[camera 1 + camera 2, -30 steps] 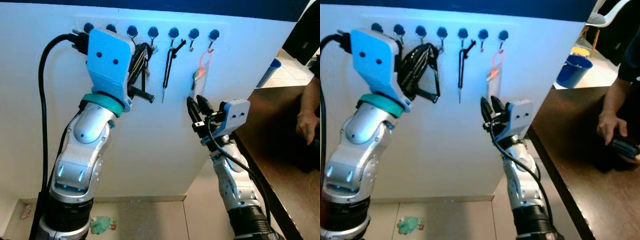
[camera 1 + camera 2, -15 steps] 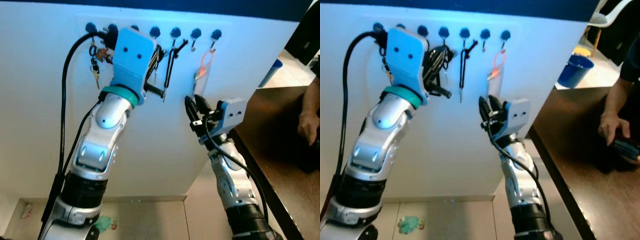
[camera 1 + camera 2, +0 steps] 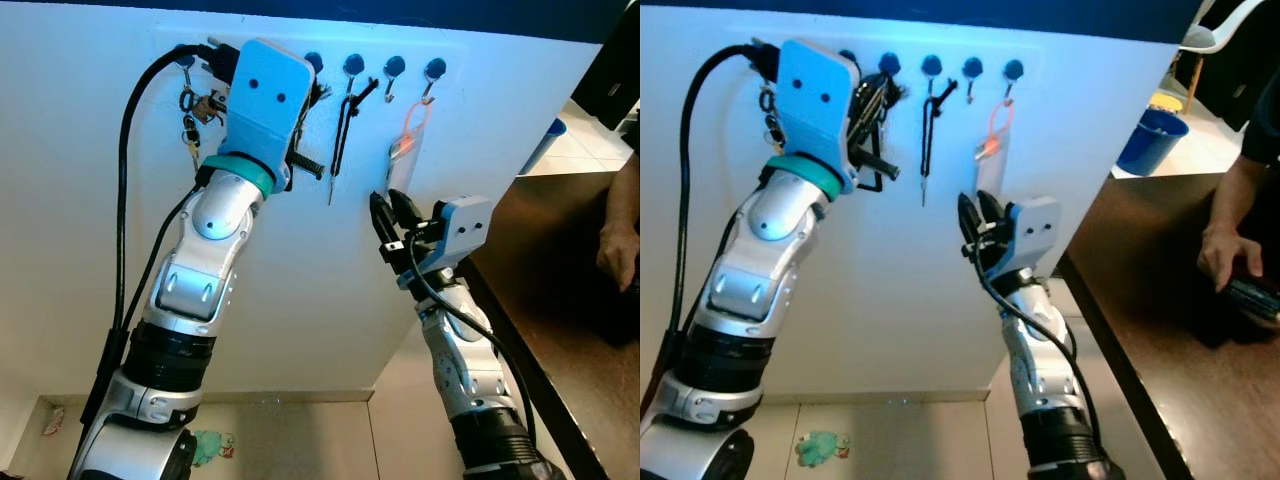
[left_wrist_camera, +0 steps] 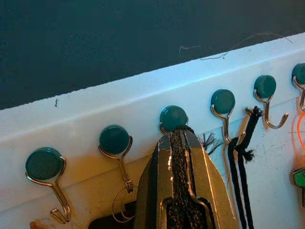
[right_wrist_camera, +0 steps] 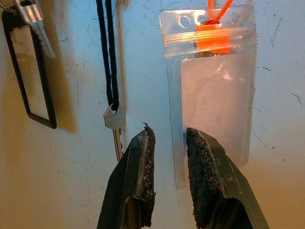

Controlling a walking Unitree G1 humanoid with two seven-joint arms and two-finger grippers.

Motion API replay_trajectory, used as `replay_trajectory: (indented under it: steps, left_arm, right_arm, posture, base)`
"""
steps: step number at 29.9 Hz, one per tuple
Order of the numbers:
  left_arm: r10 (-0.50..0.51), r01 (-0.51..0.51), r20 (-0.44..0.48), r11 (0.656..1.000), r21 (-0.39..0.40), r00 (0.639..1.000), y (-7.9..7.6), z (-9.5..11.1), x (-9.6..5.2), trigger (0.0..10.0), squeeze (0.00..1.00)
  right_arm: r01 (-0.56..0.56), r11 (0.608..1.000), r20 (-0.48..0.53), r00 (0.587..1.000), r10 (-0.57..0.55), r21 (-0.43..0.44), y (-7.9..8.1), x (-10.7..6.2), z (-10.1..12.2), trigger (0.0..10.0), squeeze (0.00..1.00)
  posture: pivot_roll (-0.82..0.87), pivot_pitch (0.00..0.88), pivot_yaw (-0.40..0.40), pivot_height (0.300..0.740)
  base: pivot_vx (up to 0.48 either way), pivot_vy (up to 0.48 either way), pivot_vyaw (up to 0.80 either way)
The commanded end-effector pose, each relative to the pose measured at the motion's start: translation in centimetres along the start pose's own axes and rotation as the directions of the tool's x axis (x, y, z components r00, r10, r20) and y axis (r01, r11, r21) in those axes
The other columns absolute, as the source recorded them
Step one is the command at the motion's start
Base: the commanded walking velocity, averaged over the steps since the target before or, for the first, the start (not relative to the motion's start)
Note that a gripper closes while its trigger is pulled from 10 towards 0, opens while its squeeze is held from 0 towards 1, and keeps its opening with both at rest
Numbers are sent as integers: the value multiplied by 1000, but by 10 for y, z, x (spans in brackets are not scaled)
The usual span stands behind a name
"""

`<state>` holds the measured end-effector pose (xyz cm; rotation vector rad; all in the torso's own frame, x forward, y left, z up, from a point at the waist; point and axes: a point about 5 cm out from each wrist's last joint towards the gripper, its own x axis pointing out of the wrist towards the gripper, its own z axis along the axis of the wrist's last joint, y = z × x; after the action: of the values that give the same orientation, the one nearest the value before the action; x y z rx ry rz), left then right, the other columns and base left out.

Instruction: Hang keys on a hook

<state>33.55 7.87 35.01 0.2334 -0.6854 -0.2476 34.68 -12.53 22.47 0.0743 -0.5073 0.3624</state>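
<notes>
We're looking at a white panel (image 3: 300,260) with a row of round, dark-teal-capped metal hooks (image 4: 114,140) along its top edge, each a thin bent silver wire. Our left hand (image 4: 180,143) is raised right up against that row, its two long black fingers pressed together on a black woven strap (image 4: 178,157) with frayed ends, the tips just under one of the teal caps. From the head, the blue wrist housing (image 3: 262,95) covers most of that spot, with black loops (image 3: 872,110) poking out beside it. Just to its left a bunch of keys (image 3: 192,112) hangs from an end hook, small metal pieces on a ring, resting against the panel. Further right a thin black cord (image 3: 342,130) dangles from its own hook with a flat silver key (image 5: 114,129) at its end, and beside that a clear plastic sleeve (image 5: 209,90) hangs on an orange loop (image 3: 413,115), glossy and rectangular. Our right hand (image 5: 169,143) sits lower, close to the panel between the silver key and the sleeve, its rough, gritty black pads (image 5: 145,157) narrowly apart and gripping nothing. A black-framed tag (image 5: 28,81) hangs to the left of the cord. Off to the right, a person's hand (image 3: 620,250) rests on a dark brown counter (image 3: 560,330), and a blue bucket (image 3: 1150,140) stands on the floor beyond.
</notes>
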Motion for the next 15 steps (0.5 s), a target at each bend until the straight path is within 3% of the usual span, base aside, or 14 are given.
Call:
replay_trajectory:
  steps: [1, 15]
  left_arm:
    - [-2, 2, 5, 1000, 8, 1000, -2, 0, 2, 10000, 0]
    - [-32, 33, -17, 999, 35, 999, -9, -7, 8, 10000, 0]
  right_arm:
    - [-2, 1000, -4, 1000, 2, -4, 0, 1, -1, 10000, 0]
    - [-1, 1000, -2, 1000, 1, -3, 1, 1, 0, 10000, 0]
  posture:
    - [158, 115, 40, 740]
    - [158, 111, 44, 740]
  base:
    - [0, 0, 0]
    - [0, 0, 0]
